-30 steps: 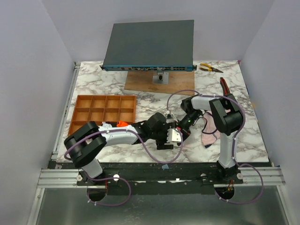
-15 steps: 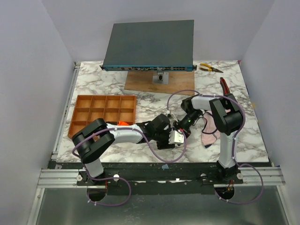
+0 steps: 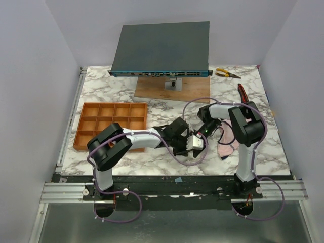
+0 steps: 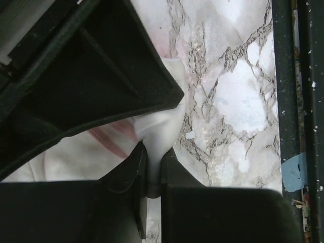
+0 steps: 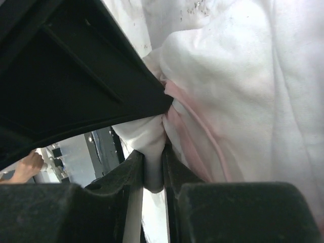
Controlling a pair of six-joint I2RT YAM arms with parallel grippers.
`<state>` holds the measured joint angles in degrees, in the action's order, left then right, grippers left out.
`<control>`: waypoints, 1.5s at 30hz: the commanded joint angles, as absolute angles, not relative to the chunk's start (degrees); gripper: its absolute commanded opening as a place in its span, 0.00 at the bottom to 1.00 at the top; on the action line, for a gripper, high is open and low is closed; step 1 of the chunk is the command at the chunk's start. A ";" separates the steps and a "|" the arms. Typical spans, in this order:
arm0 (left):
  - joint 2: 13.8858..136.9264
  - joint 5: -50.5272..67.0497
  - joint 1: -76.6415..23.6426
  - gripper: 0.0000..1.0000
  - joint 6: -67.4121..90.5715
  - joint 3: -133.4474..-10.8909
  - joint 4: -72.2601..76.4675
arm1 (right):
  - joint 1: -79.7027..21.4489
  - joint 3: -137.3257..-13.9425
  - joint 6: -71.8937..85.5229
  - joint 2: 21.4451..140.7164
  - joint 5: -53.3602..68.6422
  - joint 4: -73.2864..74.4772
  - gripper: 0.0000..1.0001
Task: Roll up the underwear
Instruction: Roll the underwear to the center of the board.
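A cream underwear (image 3: 197,144) with a faint pink band lies bunched at the table's middle front, between my two grippers. My left gripper (image 3: 188,145) comes in from the left. In the left wrist view this gripper (image 4: 153,158) is shut on a thin fold of the cream cloth (image 4: 163,124). From behind, my right gripper (image 3: 204,133) meets the garment. The right wrist view has that gripper (image 5: 153,163) pinching another fold of the same cloth (image 5: 243,76). A second underwear (image 3: 227,144), pale pink with dark edging, lies flat just to the right.
An orange-brown compartment tray (image 3: 112,125) stands at the left. A dark flat box (image 3: 162,48) rests on a wooden board (image 3: 157,90) at the back. Yellow-handled pliers (image 3: 227,74) and a red-handled tool (image 3: 243,92) lie at the back right.
My left gripper has closed on a fold of the cream underwear. The right gripper has shifted slightly right, still at the cloth.
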<state>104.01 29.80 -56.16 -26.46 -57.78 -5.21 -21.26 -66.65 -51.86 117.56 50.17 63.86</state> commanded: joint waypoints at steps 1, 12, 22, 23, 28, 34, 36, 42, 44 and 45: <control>107.39 37.37 -53.74 0.00 -23.61 -59.79 -11.42 | -20.27 -65.48 -50.65 115.41 41.69 53.33 0.29; 113.26 46.78 -48.68 0.00 -20.88 -67.32 -19.78 | -15.57 -62.05 -45.61 105.51 39.31 47.91 0.56; 115.42 50.86 -45.32 0.00 -19.24 -69.40 -22.69 | -11.95 -55.35 -38.27 92.98 37.25 36.93 0.60; 116.05 51.87 -44.91 0.00 -19.39 -69.93 -23.74 | -11.95 -54.47 -37.58 91.06 37.20 35.45 0.60; 119.42 56.86 -42.44 0.00 -18.42 -73.06 -28.39 | -11.95 -47.39 -36.69 80.78 38.66 27.62 0.62; 122.91 61.79 -39.84 0.00 -17.22 -75.65 -32.30 | -15.10 -41.25 -42.00 72.25 40.17 24.45 0.62; 124.26 63.47 -38.93 0.00 -16.55 -76.82 -33.36 | -16.39 -39.82 -43.95 71.24 39.83 24.44 0.62; 128.39 68.43 -36.98 0.00 -14.50 -79.72 -36.49 | -24.04 -38.69 -45.85 71.82 33.87 22.06 0.62; 129.53 69.70 -36.69 0.00 -13.72 -80.54 -37.11 | -27.81 -38.72 -45.71 72.56 30.51 20.40 0.62; 130.08 70.02 -36.62 0.00 -13.71 -80.93 -37.77 | -29.11 -38.87 -45.74 73.16 29.69 19.67 0.62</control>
<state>126.04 68.10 -36.91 -14.96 -79.24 -33.65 -23.22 -39.33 -43.24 72.12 34.92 24.47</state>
